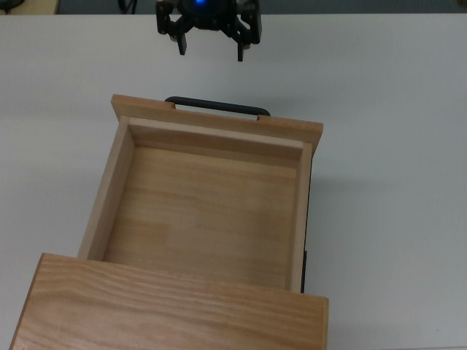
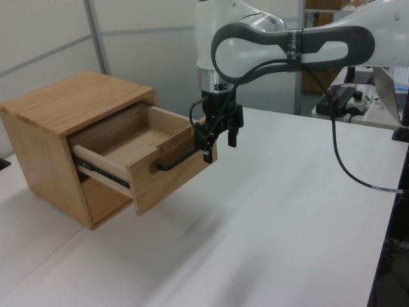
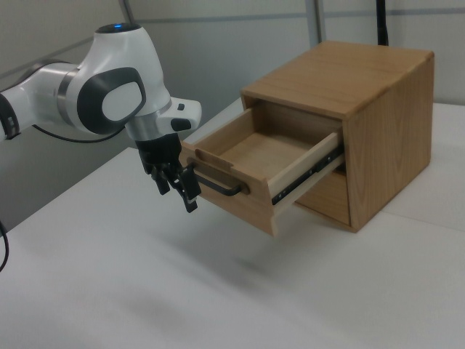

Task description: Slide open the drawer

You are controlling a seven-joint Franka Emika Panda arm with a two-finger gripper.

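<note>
On the white table (image 1: 394, 182), the drawer (image 1: 204, 208) stands pulled well out of the wooden cabinet (image 2: 57, 121), a pale wood box with bare boards inside and a wider front panel carrying a thin black bar handle (image 1: 217, 107). Just past that handle, apart from it in the top view, hangs the gripper (image 1: 210, 45), its two fingers spread wide and holding nothing, pointing down toward the table.

one drawer (image 1: 204, 211), one handle (image 1: 217, 106), one cabinet (image 2: 61, 102), one gripper (image 1: 210, 49), one table (image 1: 394, 146).
</note>
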